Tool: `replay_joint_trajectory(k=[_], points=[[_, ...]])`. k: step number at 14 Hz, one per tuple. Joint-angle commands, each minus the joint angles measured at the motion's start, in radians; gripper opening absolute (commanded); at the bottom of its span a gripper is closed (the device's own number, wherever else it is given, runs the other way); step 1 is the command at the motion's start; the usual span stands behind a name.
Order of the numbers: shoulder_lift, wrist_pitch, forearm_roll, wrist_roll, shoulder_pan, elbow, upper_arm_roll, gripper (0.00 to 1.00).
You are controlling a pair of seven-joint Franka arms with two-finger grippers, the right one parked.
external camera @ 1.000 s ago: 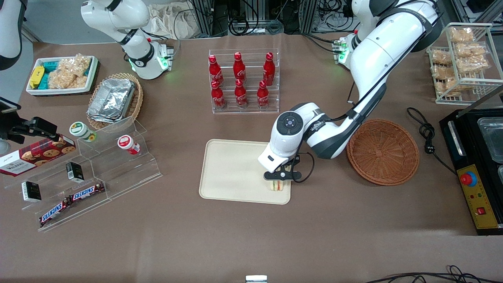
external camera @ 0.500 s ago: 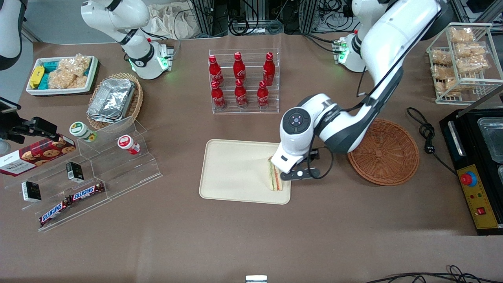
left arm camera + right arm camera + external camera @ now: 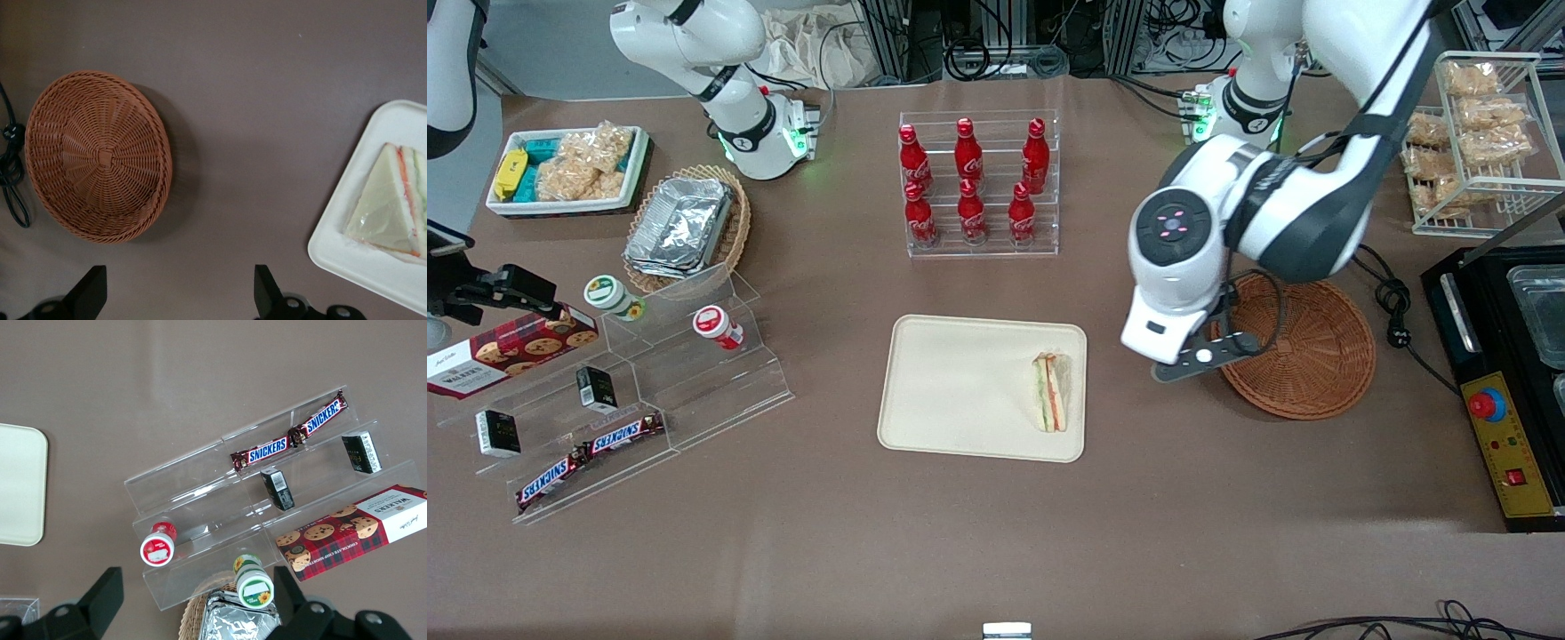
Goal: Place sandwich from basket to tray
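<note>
The sandwich (image 3: 1050, 392), a wrapped wedge with green and orange-red layers, lies on the cream tray (image 3: 951, 391) near the tray's edge toward the working arm's end. It also shows in the left wrist view (image 3: 390, 207) on the tray (image 3: 347, 257). The round reddish-brown basket (image 3: 1303, 351) is empty; it also shows in the left wrist view (image 3: 97, 153). My left gripper (image 3: 1183, 360) hangs raised above the bare table between tray and basket. It is open and empty, its fingers (image 3: 267, 300) wide apart.
A clear rack of red cola bottles (image 3: 974, 182) stands farther from the front camera than the tray. A black cable (image 3: 1392, 302) lies beside the basket. A black appliance (image 3: 1507, 373) is at the working arm's end. An acrylic shelf with snacks (image 3: 623, 391) is toward the parked arm's end.
The gripper let go of the sandwich, which now lies flat on the tray. The arm rose and moved away toward the basket.
</note>
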State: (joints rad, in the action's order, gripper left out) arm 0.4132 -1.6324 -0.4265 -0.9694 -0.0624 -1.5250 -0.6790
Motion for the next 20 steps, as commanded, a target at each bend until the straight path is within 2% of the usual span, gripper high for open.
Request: replay_joint_trajectory(k=[1, 3, 4, 8, 10, 11, 14, 17, 18, 19, 20], points=[[-0.111, 0.002, 0.092, 0.008, -0.117, -0.056, -0.008, 0.99], [-0.186, -0.001, 0.199, 0.125, -0.201, -0.11, -0.007, 0.99], [-0.215, -0.015, 0.222, 0.173, -0.226, -0.139, -0.005, 0.99], [-0.232, -0.032, 0.23, 0.269, -0.28, -0.145, -0.005, 0.99], [-0.231, -0.075, 0.279, 0.381, -0.289, -0.136, 0.005, 0.99], [-0.256, -0.124, 0.331, 0.438, -0.281, -0.147, 0.042, 0.99], [-0.26, -0.136, 0.408, 0.754, -0.264, -0.15, 0.198, 0.99], [-0.27, -0.138, 0.416, 0.804, -0.037, -0.144, 0.451, 0.99], [-0.271, -0.145, 0.434, 0.81, 0.029, -0.138, 0.534, 0.99], [-0.271, -0.145, 0.49, 0.813, 0.079, -0.133, 0.596, 0.99], [-0.272, -0.142, 0.517, 0.813, 0.111, -0.136, 0.636, 0.99]])
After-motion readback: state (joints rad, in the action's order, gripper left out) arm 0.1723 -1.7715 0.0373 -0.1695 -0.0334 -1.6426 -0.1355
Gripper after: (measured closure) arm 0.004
